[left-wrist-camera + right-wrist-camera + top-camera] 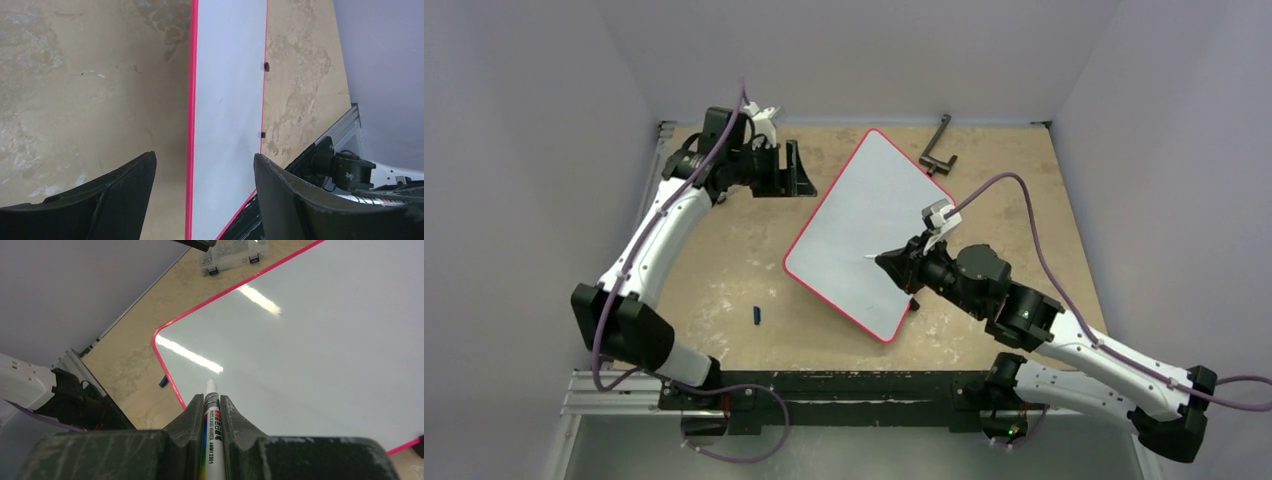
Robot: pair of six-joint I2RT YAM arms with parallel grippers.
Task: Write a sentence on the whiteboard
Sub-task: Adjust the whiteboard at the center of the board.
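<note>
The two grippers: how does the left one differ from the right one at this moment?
The left gripper is open and empty; the right gripper is shut on a marker. The left gripper is beside the whiteboard, off its surface; the right gripper is over the whiteboard's near part. Both have dark fingers and point toward the whiteboard.

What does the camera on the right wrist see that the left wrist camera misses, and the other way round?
Only the right wrist view shows the marker, clamped in the right claw with its tip pointing out over the whiteboard, a small blue cap by the board's rim, and a clear plastic packet beyond the far edge. Only the left wrist view shows both fingers of the left claw, open and holding nothing, and two small black clips on the board's edge. Both show the blank whiteboard with its red rim lying on the tan table.
</note>
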